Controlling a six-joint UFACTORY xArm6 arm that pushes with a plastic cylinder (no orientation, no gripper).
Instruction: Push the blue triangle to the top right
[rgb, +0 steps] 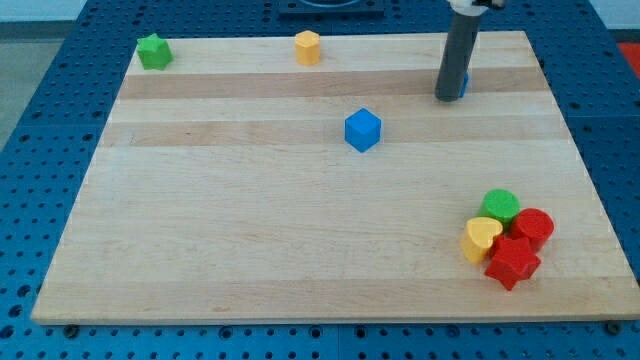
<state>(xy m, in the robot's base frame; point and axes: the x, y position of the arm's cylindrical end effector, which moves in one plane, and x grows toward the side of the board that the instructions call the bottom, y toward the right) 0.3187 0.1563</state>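
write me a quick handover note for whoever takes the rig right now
My tip is down on the board near the view's top right, directly in front of the blue triangle, which is mostly hidden behind the rod.
Whether they touch I cannot tell.
Done: the triangle already sits in the top right area.
Left: perhaps a short push further toward the corner.
Other blocks lie apart: blue cube mid-board, green star top left, yellow hexagon top middle, and a cluster at bottom right.
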